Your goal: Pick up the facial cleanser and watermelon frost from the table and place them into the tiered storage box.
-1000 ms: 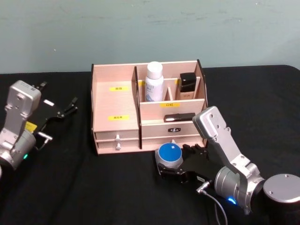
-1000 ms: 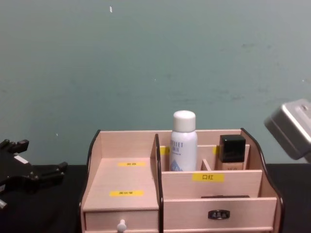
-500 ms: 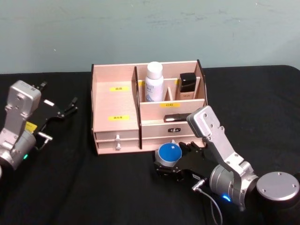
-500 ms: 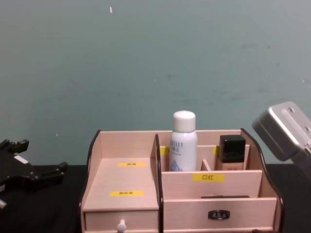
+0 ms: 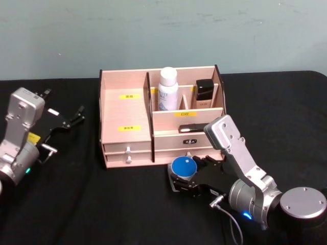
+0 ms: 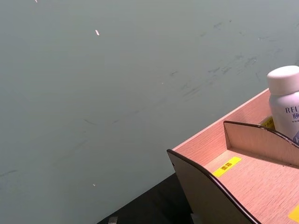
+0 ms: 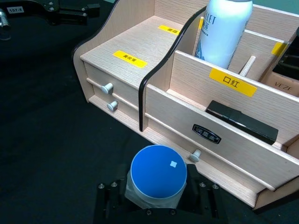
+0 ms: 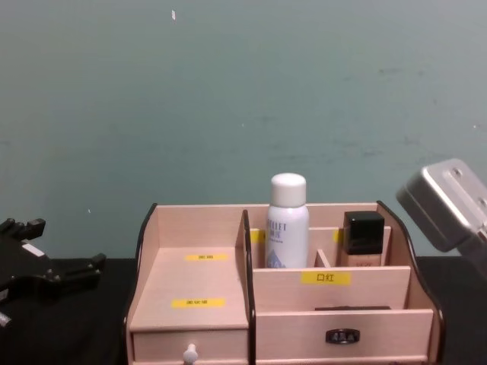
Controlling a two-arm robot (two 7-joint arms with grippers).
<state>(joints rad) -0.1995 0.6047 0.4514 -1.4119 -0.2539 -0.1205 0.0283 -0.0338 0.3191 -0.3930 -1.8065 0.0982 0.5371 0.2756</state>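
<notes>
Gripping round blue-lidded jar [image 5: 184, 167], right pincer [image 5: 182, 178]

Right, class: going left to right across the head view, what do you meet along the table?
In order: left pincer → left drawer knobs → white bottle → black-capped bottle. The blue-lidded jar in the right pincer overlaps these, so it is omitted.

Tiered storage box [image 8: 380, 287] base off-frame in chest view

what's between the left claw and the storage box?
Nothing: only bare black table lies between the open left claw and the tiered storage box, as the head view shows. The right claw is at a blue-lidded jar before it.
</notes>
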